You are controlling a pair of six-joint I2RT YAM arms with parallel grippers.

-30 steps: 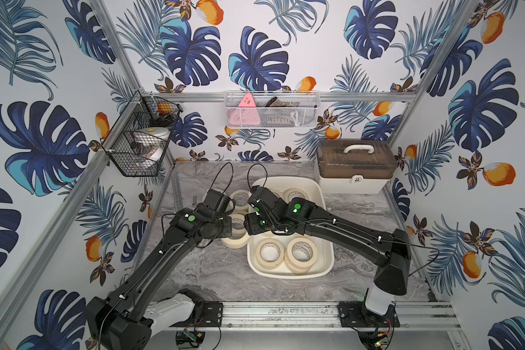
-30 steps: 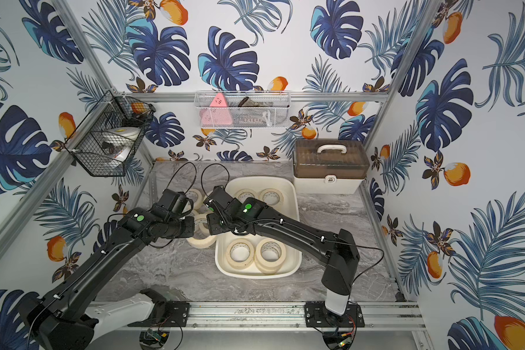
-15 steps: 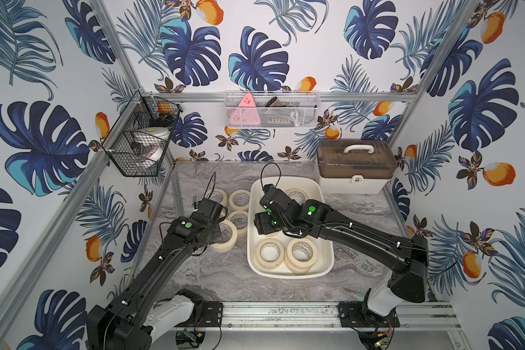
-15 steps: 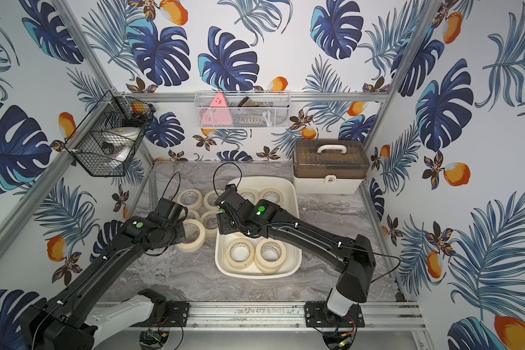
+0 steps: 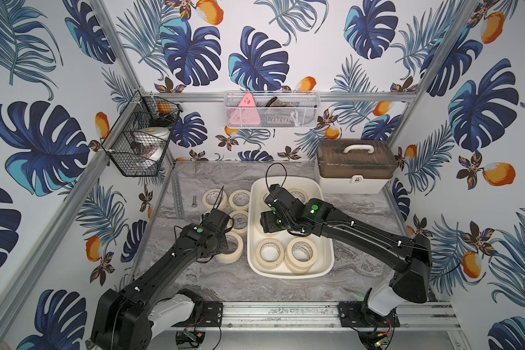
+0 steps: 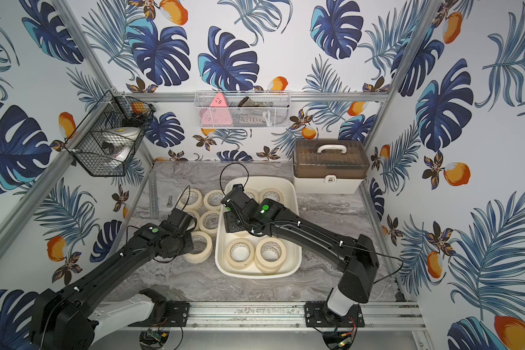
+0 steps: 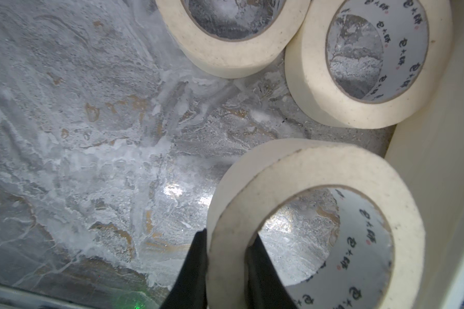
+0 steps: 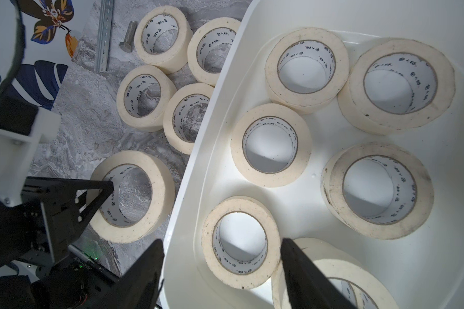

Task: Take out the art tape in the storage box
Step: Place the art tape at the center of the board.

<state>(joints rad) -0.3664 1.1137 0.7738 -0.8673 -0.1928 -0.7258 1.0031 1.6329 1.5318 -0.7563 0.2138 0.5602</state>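
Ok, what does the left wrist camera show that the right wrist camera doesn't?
Left wrist only: both fingers of the left pincer clamping the wall of a tape roll. Right wrist only: the inside of the box with its rolls, a bolt, and the open right pincer. Shared: that held roll and other rolls on the table beside the box.

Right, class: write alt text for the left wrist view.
The left hand pinches a cream tape roll by its wall, one finger inside the core, over the marble table. Two more rolls lie beyond, near the storage box.
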